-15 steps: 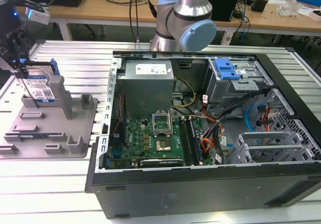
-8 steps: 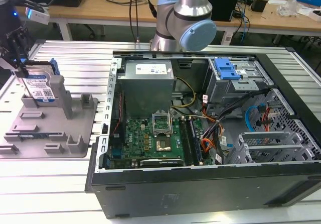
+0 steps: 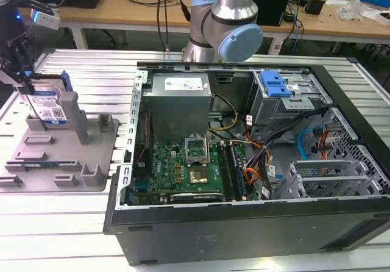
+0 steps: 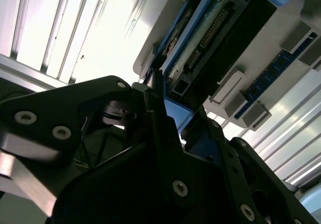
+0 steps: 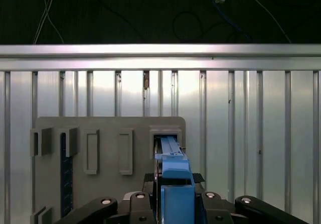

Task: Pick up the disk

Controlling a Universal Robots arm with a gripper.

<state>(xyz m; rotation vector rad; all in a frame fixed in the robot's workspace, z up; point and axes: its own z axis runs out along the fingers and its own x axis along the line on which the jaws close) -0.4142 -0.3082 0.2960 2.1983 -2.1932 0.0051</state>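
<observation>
The disk (image 3: 47,106) stands upright in a slot of the tray (image 3: 67,162) on the counter (image 3: 85,71), at the exterior view's left. The gripper (image 3: 24,77) jaws pinch its upper edge. A straight, untilted lift should avoid binding on the posts (image 3: 76,122).

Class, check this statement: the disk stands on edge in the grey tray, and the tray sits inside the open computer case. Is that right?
Not quite. The disk does stand on edge in the grey tray, with the tool closed on it. But the tray sits on the table outside the case, towards the exterior view's left.
</observation>
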